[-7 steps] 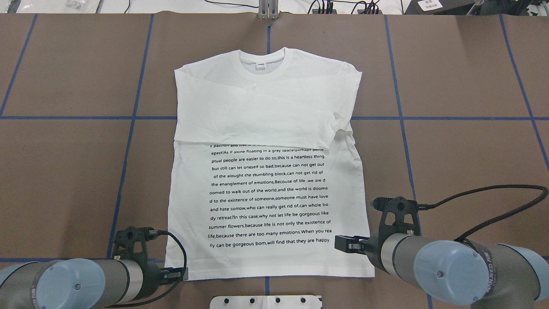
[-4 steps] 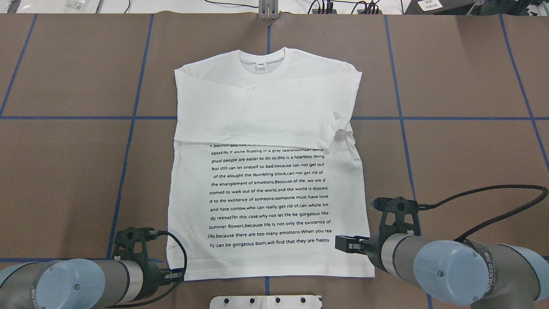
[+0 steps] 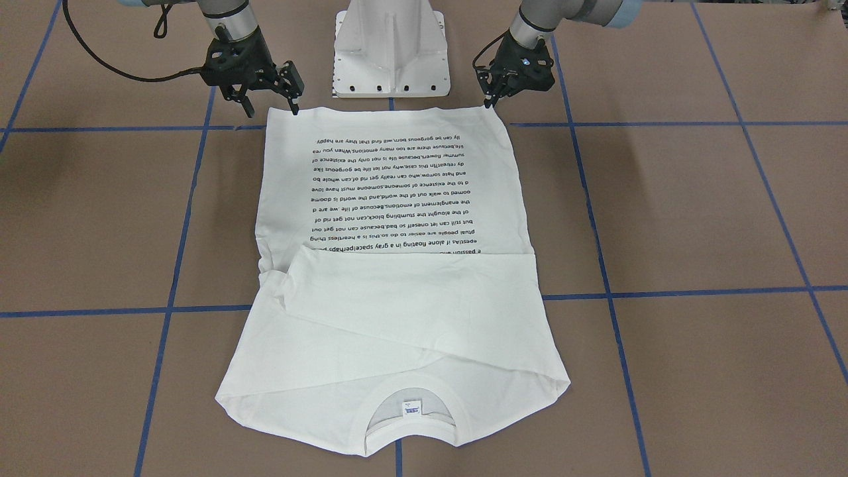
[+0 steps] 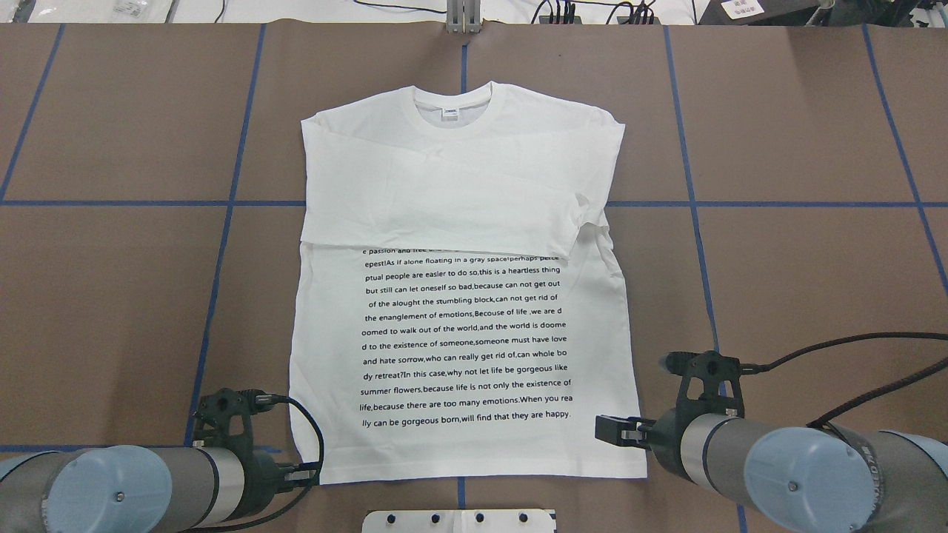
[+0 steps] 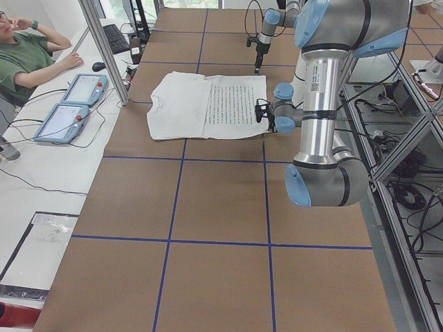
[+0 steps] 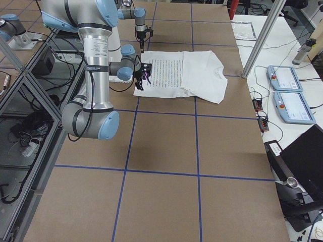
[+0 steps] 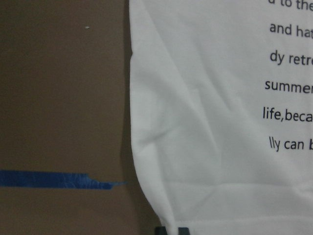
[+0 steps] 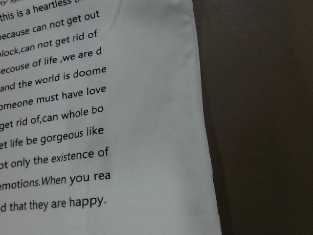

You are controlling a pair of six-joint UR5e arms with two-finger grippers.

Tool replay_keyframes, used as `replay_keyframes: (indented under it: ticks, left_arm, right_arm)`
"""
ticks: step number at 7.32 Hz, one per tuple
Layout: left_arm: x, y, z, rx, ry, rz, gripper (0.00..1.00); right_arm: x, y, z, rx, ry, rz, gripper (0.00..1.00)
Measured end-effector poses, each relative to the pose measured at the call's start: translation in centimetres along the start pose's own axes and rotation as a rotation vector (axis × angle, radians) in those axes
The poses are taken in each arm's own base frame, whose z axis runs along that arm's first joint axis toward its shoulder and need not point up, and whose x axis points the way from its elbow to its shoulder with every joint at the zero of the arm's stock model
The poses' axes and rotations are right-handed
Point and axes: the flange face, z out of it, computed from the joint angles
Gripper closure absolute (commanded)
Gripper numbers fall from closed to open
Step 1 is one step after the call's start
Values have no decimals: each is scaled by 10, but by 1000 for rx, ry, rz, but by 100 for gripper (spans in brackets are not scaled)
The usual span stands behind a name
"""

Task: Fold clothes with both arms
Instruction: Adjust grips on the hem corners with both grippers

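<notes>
Left gripper point(image 3: 492, 101): jaws nearly together at the near hem corner of the T-shirt point(image 4: 459, 355), apparently pinching it ready for a lift.
Right gripper point(image 3: 268, 106): jaws spread, poised just over the opposite hem corner, not yet gripping.
T-shirt: lay flat mid-table, print up, collar away from the robot; sleeves point(image 4: 444, 215) were crossed over the chest, likely so the hem could be carried toward the collar.
Table point(image 4: 815, 281): brown, blue tape grid.

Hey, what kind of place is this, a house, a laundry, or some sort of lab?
Most likely a robotics lab. The left arm and right arm flank a T-shirt on a table gridded with blue tape, and a person sits at a side bench with two control tablets.
</notes>
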Motion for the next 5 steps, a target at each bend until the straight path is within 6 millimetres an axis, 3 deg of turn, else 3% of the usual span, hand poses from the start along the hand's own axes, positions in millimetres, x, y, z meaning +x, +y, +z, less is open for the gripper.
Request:
replay_keyframes:
  ticks: [1, 2, 3, 5]
  left_arm:
    - [3, 0, -5, -2, 8, 0, 100]
    - [4, 0, -7, -3, 11, 0, 100]
    - [4, 0, -7, -5, 13, 0, 100]
    - [6, 0, -8, -8, 15, 0, 100]
  right_arm:
    - [7, 11, 2, 14, -13, 28, 12]
    - [9, 25, 5, 34, -10, 46, 33]
    - [9, 38, 10, 51, 8, 55, 45]
    - [8, 53, 17, 69, 38, 60, 44]
